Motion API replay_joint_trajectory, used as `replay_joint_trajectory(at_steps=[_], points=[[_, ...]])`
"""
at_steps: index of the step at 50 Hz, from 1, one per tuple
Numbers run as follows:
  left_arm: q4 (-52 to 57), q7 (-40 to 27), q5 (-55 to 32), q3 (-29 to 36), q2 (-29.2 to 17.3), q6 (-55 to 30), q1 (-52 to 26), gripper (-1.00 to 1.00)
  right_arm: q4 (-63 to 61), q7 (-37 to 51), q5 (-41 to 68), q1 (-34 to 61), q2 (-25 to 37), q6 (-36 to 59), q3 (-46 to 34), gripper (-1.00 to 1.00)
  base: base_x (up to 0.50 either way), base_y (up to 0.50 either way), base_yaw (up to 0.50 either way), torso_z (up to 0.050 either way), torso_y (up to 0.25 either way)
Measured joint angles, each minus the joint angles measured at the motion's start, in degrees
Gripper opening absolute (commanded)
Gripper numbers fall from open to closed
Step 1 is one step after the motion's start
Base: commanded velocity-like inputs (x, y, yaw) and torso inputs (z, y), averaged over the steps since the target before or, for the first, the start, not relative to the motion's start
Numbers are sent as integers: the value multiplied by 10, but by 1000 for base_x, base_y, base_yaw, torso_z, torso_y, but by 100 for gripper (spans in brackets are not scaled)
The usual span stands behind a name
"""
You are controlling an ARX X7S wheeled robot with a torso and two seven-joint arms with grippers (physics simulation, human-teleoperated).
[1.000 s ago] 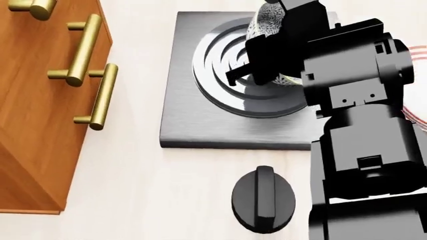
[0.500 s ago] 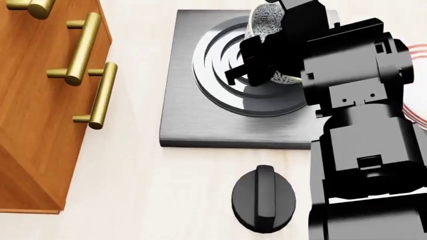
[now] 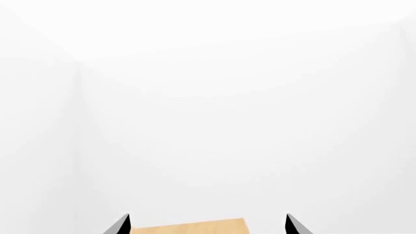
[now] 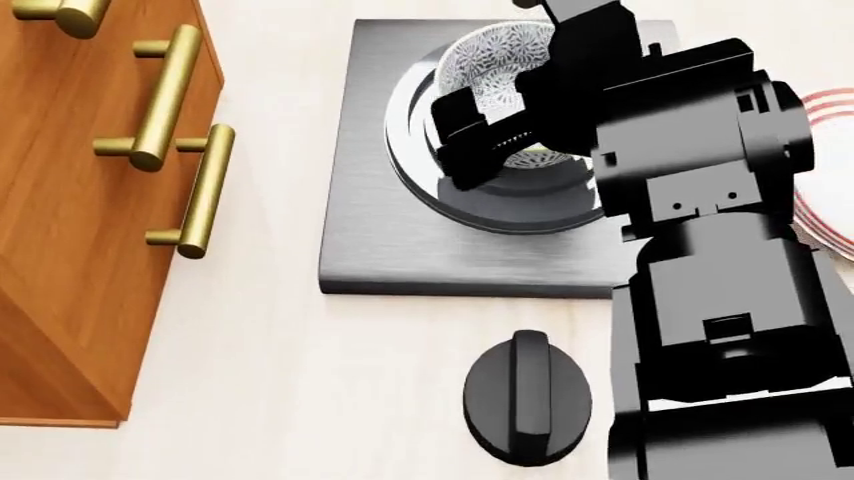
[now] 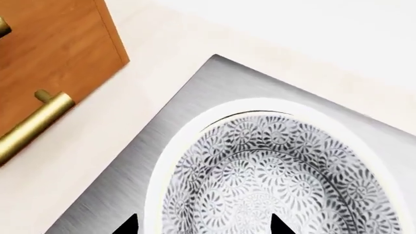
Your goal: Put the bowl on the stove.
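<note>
From the head view we saw the bowl (image 4: 497, 62) sitting upright over the round burner of the stove (image 4: 367, 240), its speckled inside facing up and its near side hidden behind the right gripper (image 4: 501, 130). Whether the bowl's base touched the burner rings we could not tell, since the arm covered that part. The right gripper's black fingers (image 4: 461, 120) reached across the bowl's near rim, but we could not tell whether they were pinching the rim or spread apart, because the bulk of the wrist blocked them. In the right wrist view the bowl (image 5: 266, 180) filled most of the picture, with its pale rim set against the grey metal of the stove (image 5: 130, 161), and only two dark finger tips showed at the picture's edge, one over the bowl's inside and one at its rim. The left gripper (image 3: 206, 225) faced a blank white wall, with two dark tips set well apart and nothing between them but a strip of tan surface beyond. On the pale table (image 4: 294, 380) a round black knob (image 4: 527, 398) lay just in front of the stove, a wooden cabinet (image 4: 67, 200) with brass handles (image 4: 200, 190) stood to the left, and a white plate (image 4: 825, 215) with red rings peeked out behind the right arm
</note>
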Motion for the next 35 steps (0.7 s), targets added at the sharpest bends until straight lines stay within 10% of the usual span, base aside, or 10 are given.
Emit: replay_joint_trajectory(at_steps=[35], points=[[0,0,-6,-5,-2,2,0,100,-91,-90,68,-14,42,-83,226,100,0,0,0,0,0]])
